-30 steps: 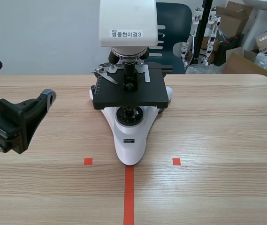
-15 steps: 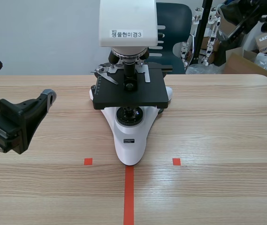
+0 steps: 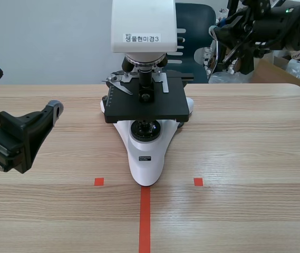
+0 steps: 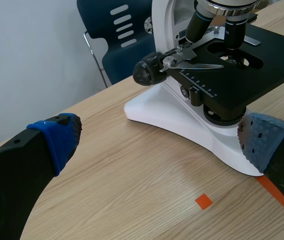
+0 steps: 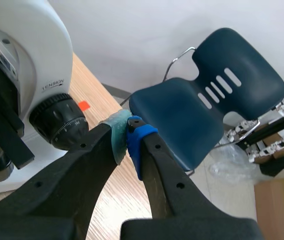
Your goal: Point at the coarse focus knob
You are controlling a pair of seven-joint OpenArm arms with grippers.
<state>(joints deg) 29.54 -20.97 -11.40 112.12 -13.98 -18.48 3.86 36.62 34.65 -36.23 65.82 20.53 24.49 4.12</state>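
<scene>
A white microscope point(image 3: 147, 147) with a black stage stands at the table's middle. Its black ribbed coarse focus knob point(image 5: 59, 122) sits low on the white arm. My right gripper point(image 5: 127, 131) is shut on nothing, its tips raised well above and away from that knob. In the scene view the right gripper point(image 3: 221, 32) hangs raised behind the microscope's right side. My left gripper point(image 3: 34, 124) rests open over the table's left part, well away from the microscope. The opposite-side knob point(image 4: 144, 72) lies ahead of the left gripper point(image 4: 159, 145), whose fingers hold nothing.
A dark blue chair point(image 5: 206, 105) stands behind the table's far edge. Cardboard boxes point(image 3: 292, 58) and a metal frame crowd the back right. The microscope head point(image 3: 143, 23) rises tall at the middle.
The right arm has come into the scene from the top right and swung left toward the back of the microscope. The left arm has stayed still.
</scene>
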